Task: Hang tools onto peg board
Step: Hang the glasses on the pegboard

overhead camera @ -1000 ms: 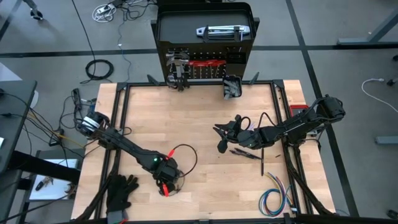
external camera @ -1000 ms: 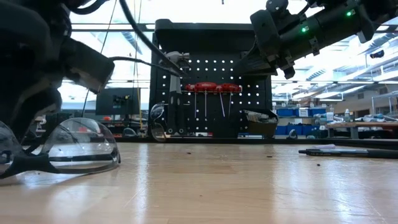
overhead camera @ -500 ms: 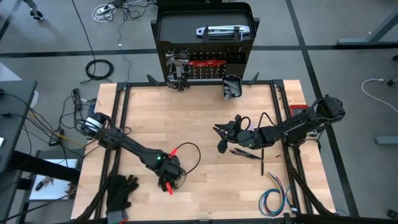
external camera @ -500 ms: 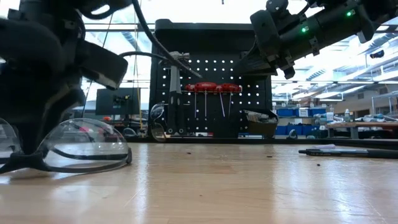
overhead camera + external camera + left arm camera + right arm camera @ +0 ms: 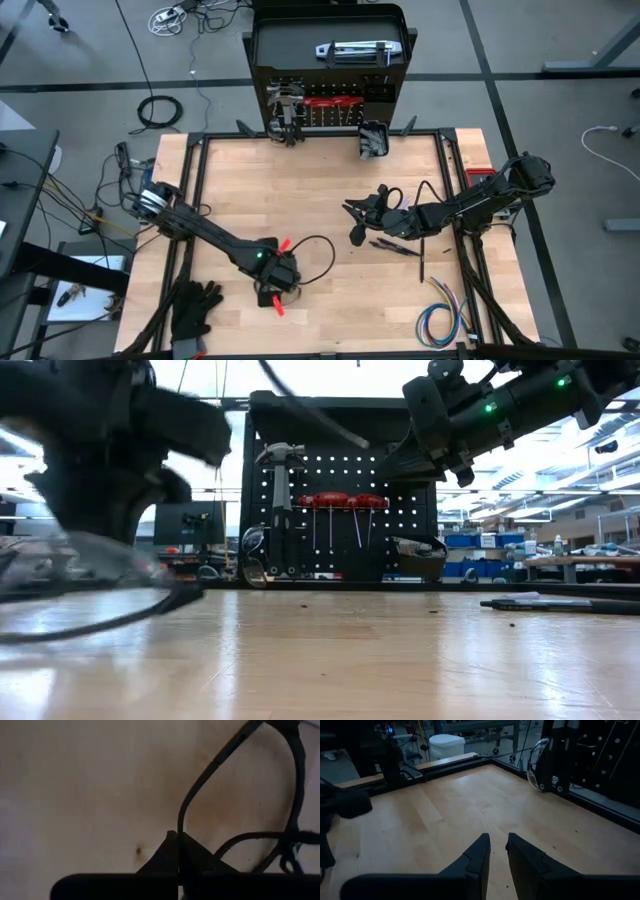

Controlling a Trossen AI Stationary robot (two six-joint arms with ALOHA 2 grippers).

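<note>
The left tool point(image 5: 275, 285) is lowered to the near part of the bench point(image 5: 330, 190), its fingers pinched shut on the thin black arm of a pair of glasses. The right tool point(image 5: 357, 222) is held above mid-bench, jaws narrowly parted and empty. The peg board point(image 5: 330, 105) is stood at the far edge, a hammer point(image 5: 277, 470) and red-handled tools point(image 5: 335, 500) hung on it.

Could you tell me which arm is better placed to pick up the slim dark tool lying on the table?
Right: the right gripper hovers beside the slim dark tool, while the left gripper holds glasses far off.

Wooden table point(image 5: 320, 190), glasses point(image 5: 305, 262), perhaps pen point(image 5: 395, 247)
</note>
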